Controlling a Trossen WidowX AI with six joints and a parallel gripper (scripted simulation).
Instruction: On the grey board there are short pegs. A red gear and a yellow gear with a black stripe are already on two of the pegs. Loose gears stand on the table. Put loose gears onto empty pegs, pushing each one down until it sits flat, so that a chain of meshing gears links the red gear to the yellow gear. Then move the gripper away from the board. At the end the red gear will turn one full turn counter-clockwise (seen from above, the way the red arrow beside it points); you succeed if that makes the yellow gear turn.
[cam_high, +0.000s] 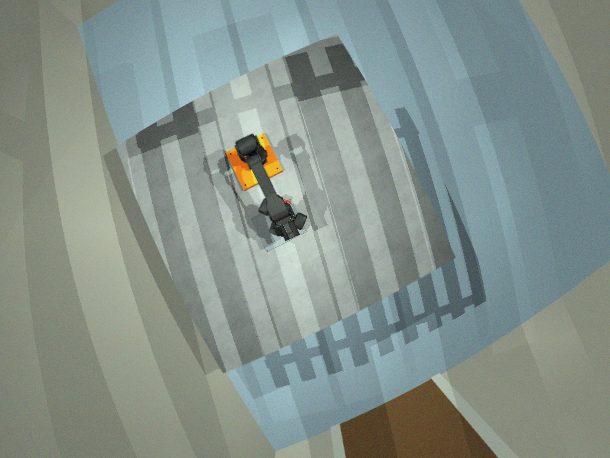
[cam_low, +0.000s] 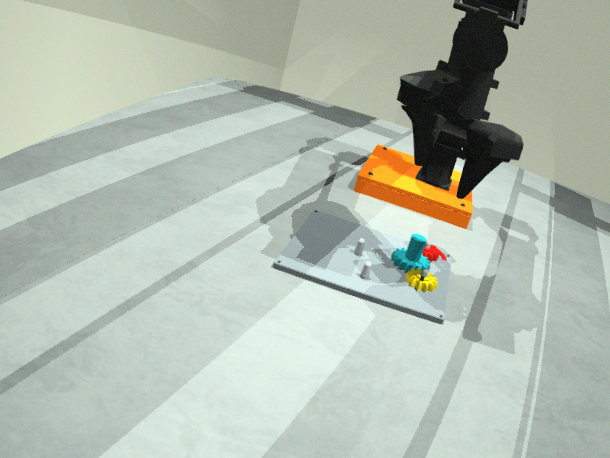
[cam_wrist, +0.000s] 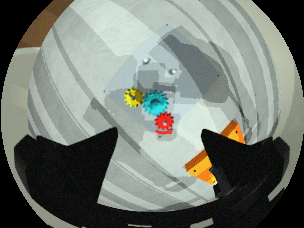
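The grey board (cam_low: 320, 272) (cam_wrist: 119, 82) (cam_high: 272, 246) bears a cyan gear (cam_low: 416, 248) (cam_wrist: 155, 103) with a tall knob. The cyan gear sits low between the red gear (cam_low: 429, 253) (cam_wrist: 164, 118) and the yellow gear (cam_low: 422, 282) (cam_wrist: 135, 102), its teeth against both in the wrist view. Whether it is fully flat is hard to tell. One bare peg (cam_low: 360, 247) (cam_wrist: 173, 72) and another bare peg (cam_low: 366, 270) (cam_wrist: 146, 61) stand apart from the gears. My gripper (cam_low: 440, 180) (cam_wrist: 162, 133) is wide open and empty, above the cyan gear and clear of it.
The orange base plate (cam_high: 240, 172) (cam_low: 400, 195) (cam_wrist: 200, 162) lies close behind the board. The red arrow (cam_high: 287, 201) (cam_low: 442, 255) (cam_wrist: 163, 132) curves beside the red gear. No loose gear shows on the striped table (cam_high: 300, 300) (cam_low: 200, 350). The arm hides most of the board in the top view.
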